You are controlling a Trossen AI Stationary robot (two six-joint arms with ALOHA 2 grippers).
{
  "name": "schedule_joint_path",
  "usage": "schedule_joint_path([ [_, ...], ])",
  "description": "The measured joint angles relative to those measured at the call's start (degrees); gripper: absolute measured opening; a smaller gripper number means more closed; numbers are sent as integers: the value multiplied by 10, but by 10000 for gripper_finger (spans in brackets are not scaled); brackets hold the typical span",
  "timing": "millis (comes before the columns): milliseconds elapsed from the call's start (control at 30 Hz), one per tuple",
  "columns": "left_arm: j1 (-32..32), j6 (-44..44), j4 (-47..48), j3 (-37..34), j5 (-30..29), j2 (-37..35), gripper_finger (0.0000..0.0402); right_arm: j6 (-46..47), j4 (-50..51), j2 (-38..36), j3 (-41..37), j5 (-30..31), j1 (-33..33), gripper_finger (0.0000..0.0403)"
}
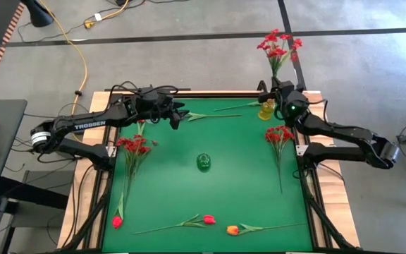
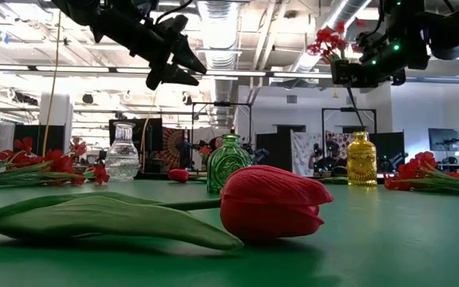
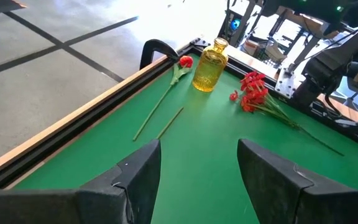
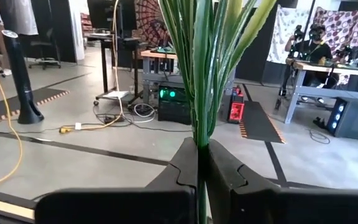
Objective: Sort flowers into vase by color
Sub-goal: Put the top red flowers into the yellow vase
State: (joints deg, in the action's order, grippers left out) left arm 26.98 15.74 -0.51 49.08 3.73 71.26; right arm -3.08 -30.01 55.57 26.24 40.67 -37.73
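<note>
We judge the main risk to lie with the red spray (image 1: 276, 42) in our right gripper (image 1: 279, 95): the stems are long and thin, the blossoms hang out past the table's far edge, and if we lower them off-centre over the yellow bottle (image 1: 267, 111) the stems could miss its narrow mouth or tip the bottle. Starting nearest us on the green mat (image 1: 238, 152), a red tulip (image 1: 208, 220) and an orange tulip (image 1: 232, 230) lie at about 6 o'clock, another red tulip (image 1: 117, 221) at 7, and the green bottle (image 1: 204, 162) stands at the centre. Farther out, one bunch of red blossoms (image 1: 133, 145) lies at 9 o'clock and another (image 1: 279, 134) at 3. At 11 o'clock our left gripper (image 1: 177, 115) hovers with its fingers (image 3: 138, 171) well apart and nothing between them, and a loose stem (image 1: 210, 116) lies just beside it. At 1 o'clock the right gripper's fingers (image 4: 229, 174) are pressed together on the green stems (image 4: 201, 74), close above the yellow bottle.
</note>
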Motion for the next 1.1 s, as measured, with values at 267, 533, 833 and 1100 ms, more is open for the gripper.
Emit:
schedule_joint_path([
  [267,0,11,0,0,0,0,200,18,-38,0,-31,1,-4,35],
  [533,0,21,0,0,0,0,200,14,-87,0,-51,16,-2,35],
  [833,0,21,0,0,0,0,200,11,-135,-1,-51,15,-2,35],
  [1100,0,21,0,0,0,0,200,14,-135,12,-51,0,-2,35],
])
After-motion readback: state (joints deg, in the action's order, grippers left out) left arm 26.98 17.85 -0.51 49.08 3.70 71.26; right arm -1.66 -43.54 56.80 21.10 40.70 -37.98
